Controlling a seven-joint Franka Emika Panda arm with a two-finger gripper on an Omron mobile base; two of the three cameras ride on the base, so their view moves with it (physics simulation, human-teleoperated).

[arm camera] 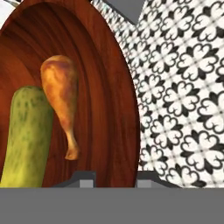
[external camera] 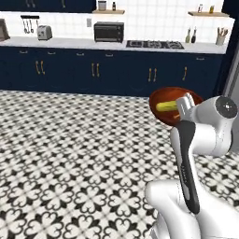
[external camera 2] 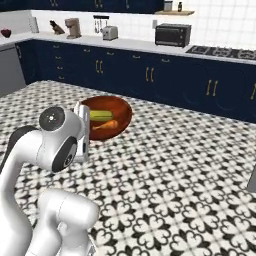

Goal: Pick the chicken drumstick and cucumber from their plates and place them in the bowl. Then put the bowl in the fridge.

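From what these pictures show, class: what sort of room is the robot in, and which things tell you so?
A home kitchen, rendered: a stovetop set into the white counter, a toaster oven beside it, and dark navy cabinets with brass handles below.

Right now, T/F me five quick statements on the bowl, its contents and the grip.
1. The bowl is held up over the patterned floor, not resting on a counter. True.
2. The bowl is empty. False: the cucumber and the chicken drumstick both lie in it.
3. The gripper is shut on the bowl's rim. True.
4. The cucumber lies on a pale blue plate. False: it lies in the bowl, beside the drumstick.
5. The toaster oven stands on the floor. False: it sits on the counter along the far wall.
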